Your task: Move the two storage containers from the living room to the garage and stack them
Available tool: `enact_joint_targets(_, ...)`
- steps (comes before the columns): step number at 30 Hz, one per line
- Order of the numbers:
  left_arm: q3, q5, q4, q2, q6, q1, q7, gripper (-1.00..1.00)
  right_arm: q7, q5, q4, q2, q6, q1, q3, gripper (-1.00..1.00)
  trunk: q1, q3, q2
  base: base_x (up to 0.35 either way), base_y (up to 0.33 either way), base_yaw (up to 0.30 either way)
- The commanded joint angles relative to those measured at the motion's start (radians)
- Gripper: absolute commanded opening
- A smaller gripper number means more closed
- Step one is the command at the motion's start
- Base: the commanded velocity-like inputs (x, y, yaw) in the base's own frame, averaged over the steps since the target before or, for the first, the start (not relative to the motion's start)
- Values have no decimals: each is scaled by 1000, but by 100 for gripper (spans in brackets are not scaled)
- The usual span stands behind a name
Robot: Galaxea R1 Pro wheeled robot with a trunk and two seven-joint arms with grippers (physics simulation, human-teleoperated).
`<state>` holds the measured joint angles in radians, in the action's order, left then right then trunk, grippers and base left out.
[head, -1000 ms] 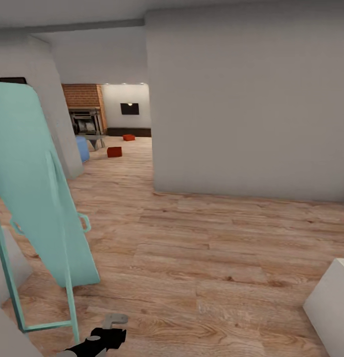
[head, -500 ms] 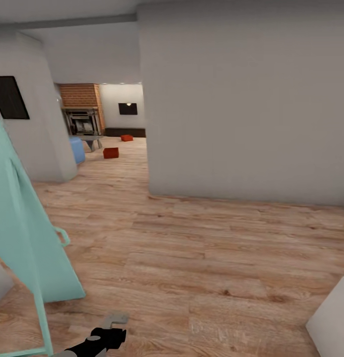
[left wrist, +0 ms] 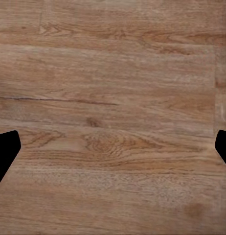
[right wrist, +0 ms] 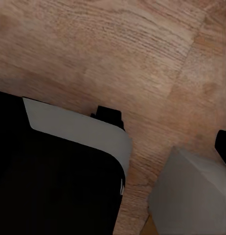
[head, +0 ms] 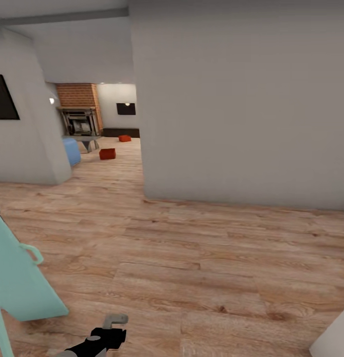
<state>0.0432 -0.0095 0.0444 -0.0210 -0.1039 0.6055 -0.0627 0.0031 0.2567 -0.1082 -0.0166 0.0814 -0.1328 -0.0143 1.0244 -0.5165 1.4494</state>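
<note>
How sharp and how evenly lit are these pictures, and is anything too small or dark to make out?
Head view: soft, even light, no glare; the two storage containers are tiny, their ribbing unreadable. Left wrist view: crisp floor planks, left pincer fingertips plain black silhouettes. Right wrist view: a black mass without detail, the grain slightly blurred.

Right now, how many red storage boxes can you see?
2. One box sits on the wood floor near the blue seat; the other box lies farther back by the dark cabinet.
</note>
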Motion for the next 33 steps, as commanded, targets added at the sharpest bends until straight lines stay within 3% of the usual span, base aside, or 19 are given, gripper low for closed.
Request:
enact_joint_targets(1, 4, -1, 5, 0, -8, 2, -5, 100, 0, 4, 1, 0, 3, -1, -1, 100, 1, -1, 1, 307, -162, 0)
enact_joint_targets(11, 4, -1, 5, 0, -8, 2, -5, 100, 0, 4, 1, 2, 3, -1, 0, 100, 1, -2, 1, 328, -44, 24)
enact_joint_targets(33, 4, -1, 5, 0, -8, 2, -5, 100, 0, 4, 1, 4, 3, -1, 1, 100, 1, -14, 1, 339, 0, 250)
